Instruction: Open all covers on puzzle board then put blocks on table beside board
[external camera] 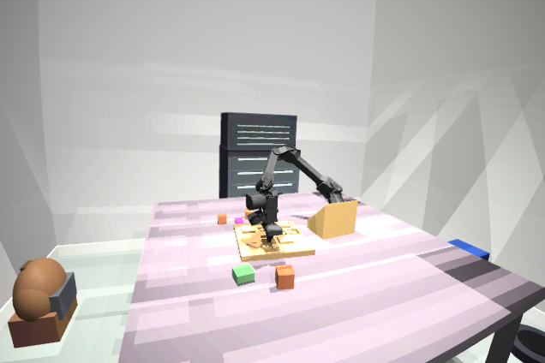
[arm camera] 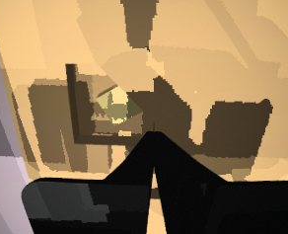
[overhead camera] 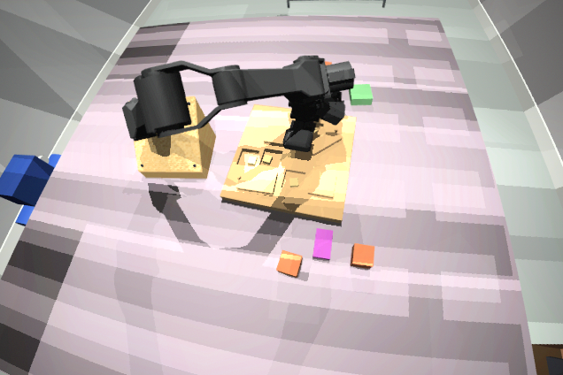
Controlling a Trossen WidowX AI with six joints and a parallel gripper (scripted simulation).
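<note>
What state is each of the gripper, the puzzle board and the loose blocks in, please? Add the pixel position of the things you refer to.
fingers (overhead camera: 297,149) (external camera: 270,240): shut, over the board
puzzle board (overhead camera: 313,206) (external camera: 277,254): flat on the table
green block (overhead camera: 361,95) (external camera: 243,274): off the board
magenta block (overhead camera: 323,243) (external camera: 239,220): off the board

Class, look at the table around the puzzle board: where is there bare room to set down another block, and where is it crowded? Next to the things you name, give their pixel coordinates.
Bare table lies right of the board (overhead camera: 318,209) (external camera: 277,255), between the green block (overhead camera: 360,94) (external camera: 242,273) and the lower orange block (overhead camera: 363,255). Crowded: the board's middle, under the arm.
</note>
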